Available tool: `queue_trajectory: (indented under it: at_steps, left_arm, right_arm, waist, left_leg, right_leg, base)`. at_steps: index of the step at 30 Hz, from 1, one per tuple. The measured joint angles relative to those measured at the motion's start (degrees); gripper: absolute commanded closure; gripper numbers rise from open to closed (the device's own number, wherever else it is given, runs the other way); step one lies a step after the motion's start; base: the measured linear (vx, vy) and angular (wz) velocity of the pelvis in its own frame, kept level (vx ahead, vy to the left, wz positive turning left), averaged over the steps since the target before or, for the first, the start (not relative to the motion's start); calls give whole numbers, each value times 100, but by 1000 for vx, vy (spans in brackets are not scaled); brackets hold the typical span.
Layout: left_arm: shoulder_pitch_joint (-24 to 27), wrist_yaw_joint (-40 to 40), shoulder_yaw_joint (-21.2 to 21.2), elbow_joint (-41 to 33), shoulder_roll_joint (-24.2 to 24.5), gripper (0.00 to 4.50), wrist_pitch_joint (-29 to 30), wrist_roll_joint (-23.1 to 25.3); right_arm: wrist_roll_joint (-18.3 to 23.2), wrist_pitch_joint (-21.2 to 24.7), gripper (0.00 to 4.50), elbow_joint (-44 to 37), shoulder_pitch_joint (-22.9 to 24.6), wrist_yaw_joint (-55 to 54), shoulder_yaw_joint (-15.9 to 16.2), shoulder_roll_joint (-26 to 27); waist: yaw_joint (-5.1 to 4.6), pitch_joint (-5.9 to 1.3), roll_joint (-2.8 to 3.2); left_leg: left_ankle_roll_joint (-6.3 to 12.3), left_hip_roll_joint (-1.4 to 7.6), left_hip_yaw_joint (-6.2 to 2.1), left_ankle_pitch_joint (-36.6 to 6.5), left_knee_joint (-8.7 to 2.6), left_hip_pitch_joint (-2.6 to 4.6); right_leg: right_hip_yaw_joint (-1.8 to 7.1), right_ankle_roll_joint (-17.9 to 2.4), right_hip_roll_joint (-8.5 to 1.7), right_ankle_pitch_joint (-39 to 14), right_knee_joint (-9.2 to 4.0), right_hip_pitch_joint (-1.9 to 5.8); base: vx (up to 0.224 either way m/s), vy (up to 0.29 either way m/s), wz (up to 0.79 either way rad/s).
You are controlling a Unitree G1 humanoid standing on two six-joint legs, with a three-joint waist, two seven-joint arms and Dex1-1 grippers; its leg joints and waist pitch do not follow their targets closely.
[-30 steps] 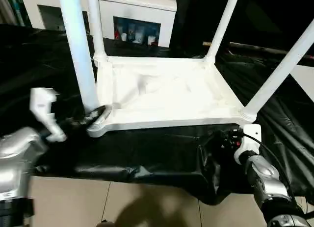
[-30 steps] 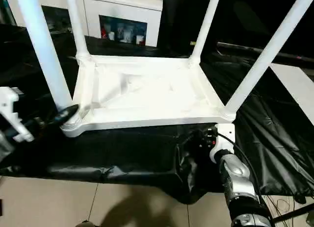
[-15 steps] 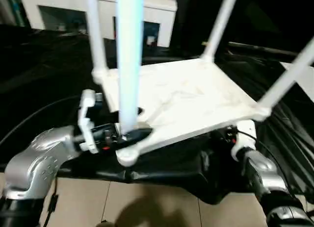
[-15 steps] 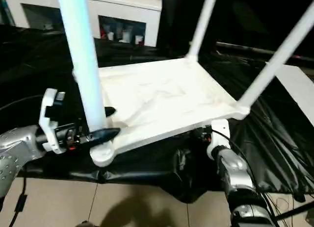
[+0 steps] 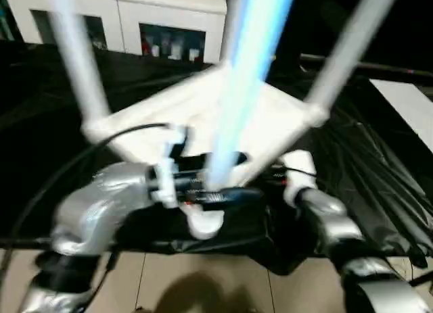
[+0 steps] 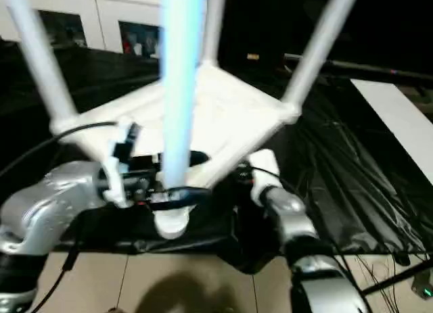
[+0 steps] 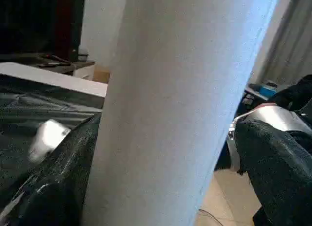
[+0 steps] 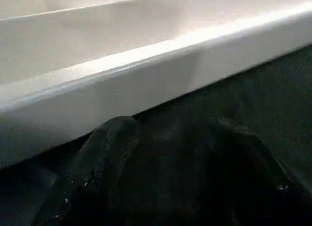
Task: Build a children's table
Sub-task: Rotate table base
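White plastic children's table (image 6: 223, 117) upside down on the black-draped counter (image 6: 352, 171), tilted, legs pointing up, one corner socket (image 5: 203, 222) short of the counter's near edge at 6 o'clock. Left gripper (image 5: 216, 191) at that nearest leg (image 5: 247, 76), black fingers (image 7: 53, 187) pinching it on both sides just above the socket. Right gripper (image 5: 287, 178) at 4 o'clock, against the tabletop's rim (image 8: 146, 74); cannot tell whether spread or pressed together. White cabinet (image 5: 135, 22) at 11 o'clock.
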Motion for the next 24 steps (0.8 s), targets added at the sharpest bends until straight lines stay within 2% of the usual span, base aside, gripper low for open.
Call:
queue_trajectory:
  at_steps: [8,12,14,18,21,24]
  left_arm:
    - [-309,105,-424,589,-433,5,-522,520]
    - [-428,339,-474,937,-558,5,-787,818]
    - [-658,714,-525,1418,-634,5,-1131,1234]
    - [-835,1009,-554,1783,-677,5,-1438,1585]
    - [-933,1312,-598,2123,-724,5,-1862,1896]
    - [-956,1354,-531,2375,-689,5,-2055,1996]
  right_arm:
    - [-41,-149,156,203,-161,124,60,152]
    - [-132,-243,156,224,-161,223,124,171]
    - [-142,-284,156,269,-170,205,120,107]
    - [-135,-320,156,281,-173,238,100,90]
    - [-107,-384,156,276,-170,466,89,-63]
    - [-43,-470,156,204,-131,722,-38,-381]
  waist:
    - [61,0,0]
    - [65,1,2]
    - [94,2,3]
    - [101,2,4]
    - [138,5,9]
    - [174,8,12]
  left_leg:
    - [0,0,3,0,1,0]
    - [0,0,3,0,0,4]
    - [0,0,2,0,0,7]
    - [0,0,2,0,0,12]
    - [1,0,0,0,0,11]
    - [1,-1,0,0,1,10]
  right_leg:
    - [1,-3,0,0,-11,4]
    - [0,-3,0,0,-5,4]
    - [-1,-4,0,1,-5,6]
    - [1,-10,0,7,-5,10]
    - [-1,-3,0,9,-6,10]
    - [-1,13,-1,15,-9,9]
  base:
    - [0,0,0]
    - [0,0,0]
    - [0,0,0]
    - [0,0,0]
    - [0,0,0]
    - [0,0,0]
